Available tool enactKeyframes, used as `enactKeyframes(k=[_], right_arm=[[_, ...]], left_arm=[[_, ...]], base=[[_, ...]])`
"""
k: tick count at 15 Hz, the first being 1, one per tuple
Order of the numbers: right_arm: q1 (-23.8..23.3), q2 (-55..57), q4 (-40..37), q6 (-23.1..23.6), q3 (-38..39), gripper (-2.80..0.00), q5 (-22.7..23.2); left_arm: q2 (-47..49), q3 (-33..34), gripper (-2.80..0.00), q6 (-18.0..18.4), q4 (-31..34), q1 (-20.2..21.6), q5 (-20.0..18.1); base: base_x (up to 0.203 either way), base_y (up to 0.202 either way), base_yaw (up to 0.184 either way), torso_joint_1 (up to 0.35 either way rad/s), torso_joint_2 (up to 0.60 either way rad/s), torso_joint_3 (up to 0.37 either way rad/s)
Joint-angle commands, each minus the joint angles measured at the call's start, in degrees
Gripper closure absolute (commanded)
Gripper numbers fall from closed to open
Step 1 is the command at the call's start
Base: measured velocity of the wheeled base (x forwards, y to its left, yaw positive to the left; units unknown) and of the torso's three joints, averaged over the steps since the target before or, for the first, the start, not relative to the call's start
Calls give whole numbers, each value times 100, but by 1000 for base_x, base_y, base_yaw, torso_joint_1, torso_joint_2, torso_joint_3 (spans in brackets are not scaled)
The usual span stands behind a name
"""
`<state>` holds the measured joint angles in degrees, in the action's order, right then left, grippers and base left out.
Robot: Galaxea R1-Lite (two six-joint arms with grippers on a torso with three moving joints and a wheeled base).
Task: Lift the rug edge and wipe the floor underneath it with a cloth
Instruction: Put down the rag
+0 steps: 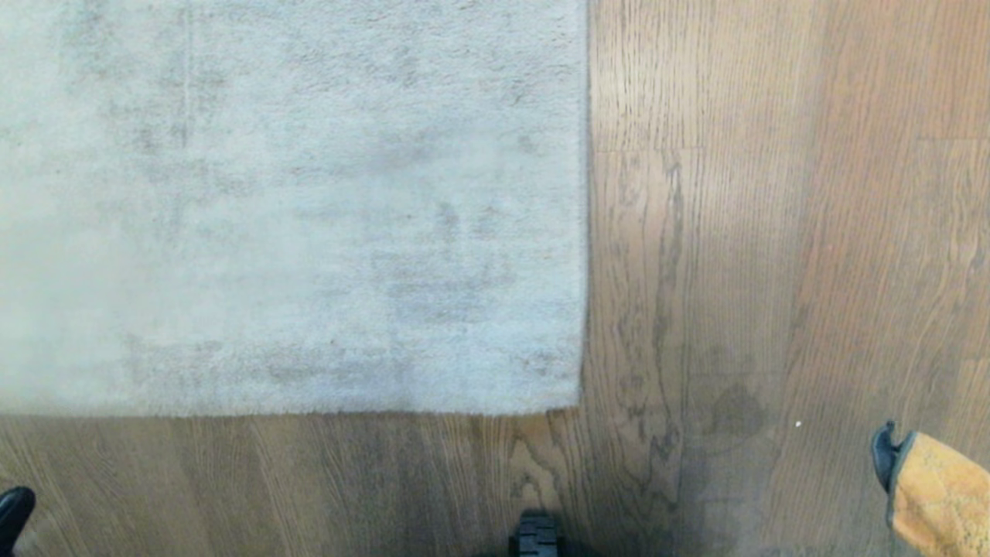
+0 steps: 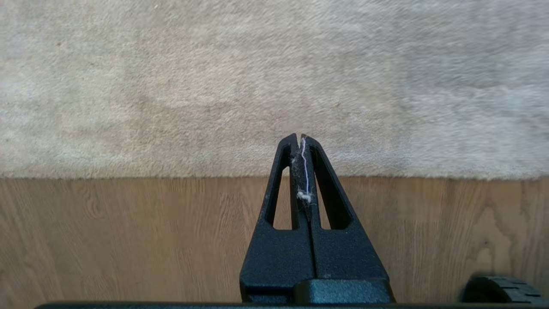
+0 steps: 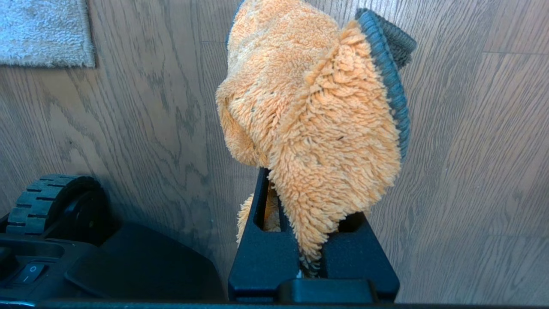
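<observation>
Fingers of the left gripper [image 2: 301,138] pressed flat together, nothing between them but a white thread and a bit of lint stuck along the seam. Left wrist view: the tips hang over the rug, whose edge [image 2: 171,174] runs straight across just short of them; pale rug pile beyond, bare floor [image 2: 128,240] on the near side under the finger bodies. Cannot tell whether the tips touch the pile. Rug lies flat, not lifted. A black ribbed wheel [image 2: 499,289] shows at one corner.

Right wrist view: right gripper [image 3: 311,189] clamped on an orange shaggy cloth [image 3: 313,111] with a grey-blue trim. The cloth bunches up over the fingers and hides their tips; a tuft hangs down between the finger bases. Floor planks [image 3: 472,171] below, apart from the cloth. The rug corner [image 3: 47,34] sits well away from this gripper. Black robot base with a ribbed wheel [image 3: 51,201] beside it.

Head view: rug fills the left and middle, its near border [image 1: 309,410] and right border meeting in a square corner, all flat on the floor [image 1: 773,271]. Cloth [image 1: 940,495] at the lower right margin, well clear of the rug. Dark rounded part of the left arm [image 1: 14,514] at the lower left margin; a wheel [image 1: 535,538] at bottom centre.
</observation>
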<state>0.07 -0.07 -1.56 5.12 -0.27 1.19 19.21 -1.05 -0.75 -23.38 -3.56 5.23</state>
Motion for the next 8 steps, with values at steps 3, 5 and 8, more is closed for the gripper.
enactKeyframes(k=[3,5,8], right_arm=[[1,7,-2,6,0,0,4],[1,7,-2,6,0,0,4],[1,7,-2,6,0,0,4]], left_arm=[[-313,105,0,31,-9,-92,5],[-295,105,0,31,66,-143,13],[-295,105,0,39,272,-189,13]], base=[[0,0,0,0,0,0],[0,0,0,0,0,0],[0,0,0,0,0,0]])
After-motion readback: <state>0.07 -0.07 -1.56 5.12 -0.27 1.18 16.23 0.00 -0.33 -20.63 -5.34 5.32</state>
